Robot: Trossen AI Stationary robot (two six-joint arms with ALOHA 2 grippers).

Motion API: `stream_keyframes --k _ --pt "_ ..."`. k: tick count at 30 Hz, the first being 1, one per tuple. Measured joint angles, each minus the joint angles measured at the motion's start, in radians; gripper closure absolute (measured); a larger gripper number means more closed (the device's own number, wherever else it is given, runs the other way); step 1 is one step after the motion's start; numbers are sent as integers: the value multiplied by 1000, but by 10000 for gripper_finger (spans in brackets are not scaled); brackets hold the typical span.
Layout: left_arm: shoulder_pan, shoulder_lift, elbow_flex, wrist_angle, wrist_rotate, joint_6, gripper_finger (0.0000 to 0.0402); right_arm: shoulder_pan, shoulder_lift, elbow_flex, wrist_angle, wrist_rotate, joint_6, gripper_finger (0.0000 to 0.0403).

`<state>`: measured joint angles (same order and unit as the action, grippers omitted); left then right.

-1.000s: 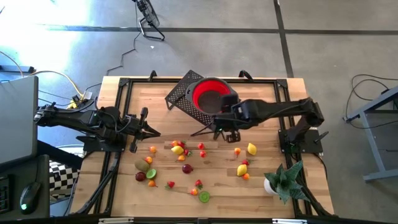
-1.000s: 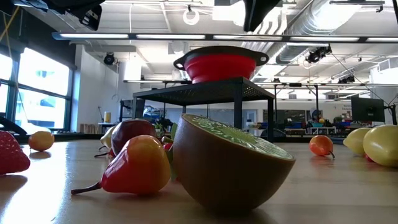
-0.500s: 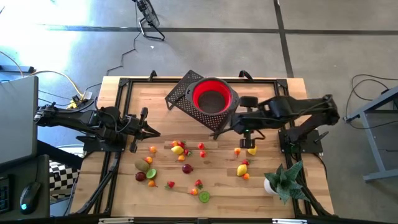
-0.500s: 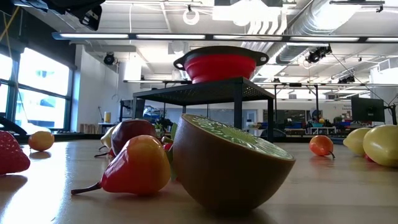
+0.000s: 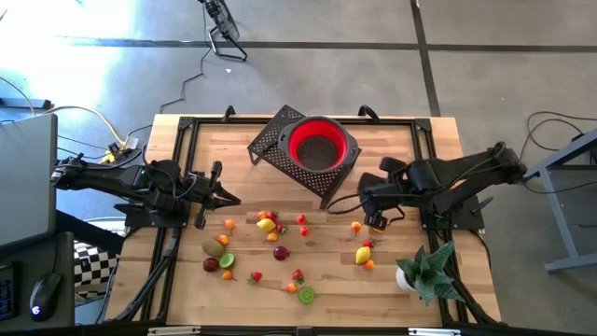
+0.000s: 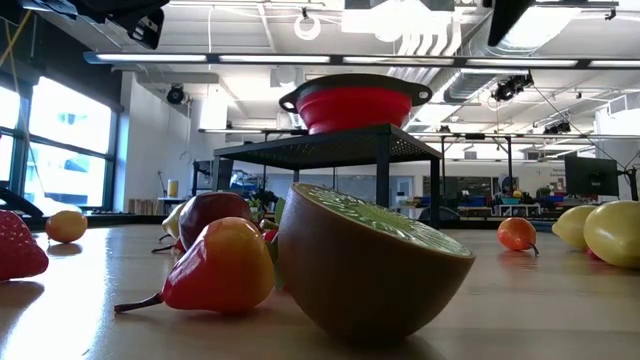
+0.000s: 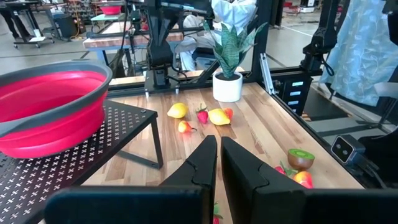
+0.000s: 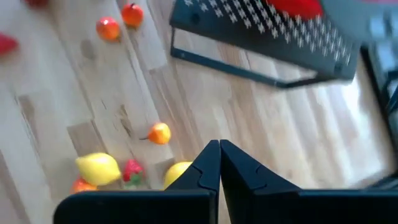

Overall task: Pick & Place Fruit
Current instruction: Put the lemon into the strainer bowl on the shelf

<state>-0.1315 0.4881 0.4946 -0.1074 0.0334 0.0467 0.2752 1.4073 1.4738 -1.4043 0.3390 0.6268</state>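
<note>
Several small toy fruits lie scattered on the wooden table: a cluster (image 5: 270, 224), a lemon (image 5: 363, 255), an orange (image 5: 355, 227) and a kiwi half (image 5: 306, 295), which sits large in the low view (image 6: 370, 260). The red bowl (image 5: 322, 145) sits on a black perforated stand (image 5: 270, 142). My right gripper (image 5: 374, 220) hangs shut over the table's right part, high above a lemon (image 8: 177, 173) that shows beside its fingers in the right wrist view; it touches nothing that I can see. My left gripper (image 5: 220, 196) waits shut at the table's left, above the wood.
A spiky green plant in a white pot (image 5: 424, 271) stands at the near right corner, close to my right arm. The stand's legs (image 8: 249, 74) rise just beyond the right gripper. Bare wood (image 5: 410, 149) lies to the right of the stand.
My right gripper has drawn away from the stand and bowl, moving toward the table's right and near edge, and now hangs over the lemon. The arm has folded back toward its base. No fruit has moved.
</note>
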Motion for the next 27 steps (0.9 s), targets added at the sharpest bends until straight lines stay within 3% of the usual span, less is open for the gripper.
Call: stream_keyframes --k 9,12,18,27 --pt "0 0 0 0 0 -2 382 0 -50 -137 -31 -5 439 400" --pt "0 0 0 0 0 -2 382 0 -45 -176 -62 -72 524 400" --pt "0 0 0 0 0 -1 382 -9 -41 -222 -53 -288 506 400" --pt "0 0 0 0 0 0 382 -9 -41 -233 -48 -297 466 400"
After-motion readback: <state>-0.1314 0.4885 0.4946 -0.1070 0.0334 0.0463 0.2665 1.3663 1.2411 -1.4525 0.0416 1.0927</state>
